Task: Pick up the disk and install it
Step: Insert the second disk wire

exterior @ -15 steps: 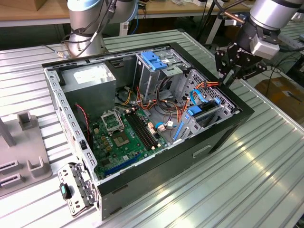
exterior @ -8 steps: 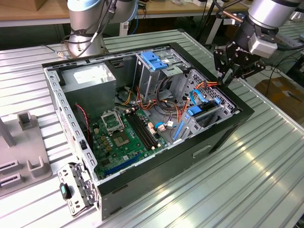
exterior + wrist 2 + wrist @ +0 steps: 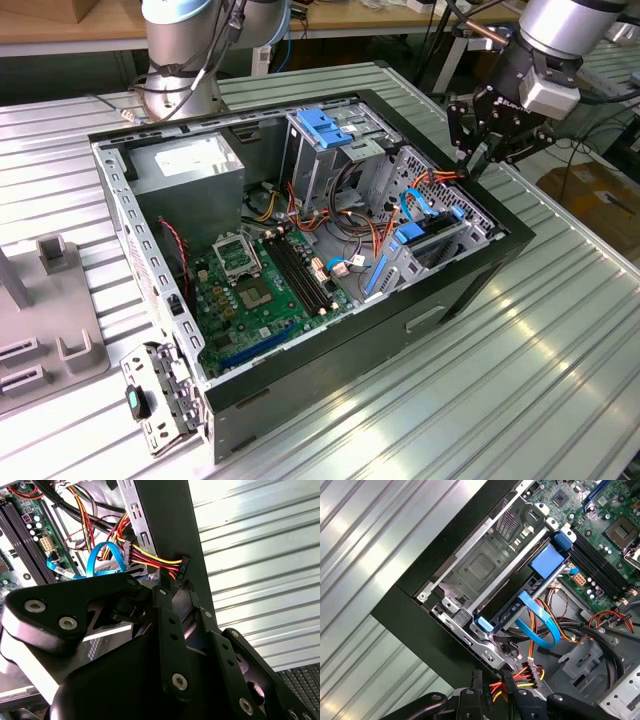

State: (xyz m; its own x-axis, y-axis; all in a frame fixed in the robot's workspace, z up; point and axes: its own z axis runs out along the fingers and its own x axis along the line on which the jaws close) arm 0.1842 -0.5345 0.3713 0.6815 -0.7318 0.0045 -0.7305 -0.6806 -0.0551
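The disk [image 3: 435,240] sits edge-on in the drive bay at the front of the open computer case [image 3: 330,375], its blue side rails showing. In the first wrist view the disk [image 3: 520,602] lies in the metal bay with a blue data cable [image 3: 540,627] looping beside it. My gripper [image 3: 478,158] hovers over the case's rim on the exterior view's right. A black power connector [image 3: 183,569] on red, yellow and black wires lies at its fingertips [image 3: 162,594]. The gripper [image 3: 495,695] looks shut on that connector [image 3: 509,681].
A grey power-supply box [image 3: 190,170] and a tall metal cage with a light-blue latch [image 3: 325,125] stand at the back of the case. The green motherboard [image 3: 255,295] fills its floor. Loose cable bundles [image 3: 350,215] cross the middle. The ribbed metal table [image 3: 520,380] surrounds the case.
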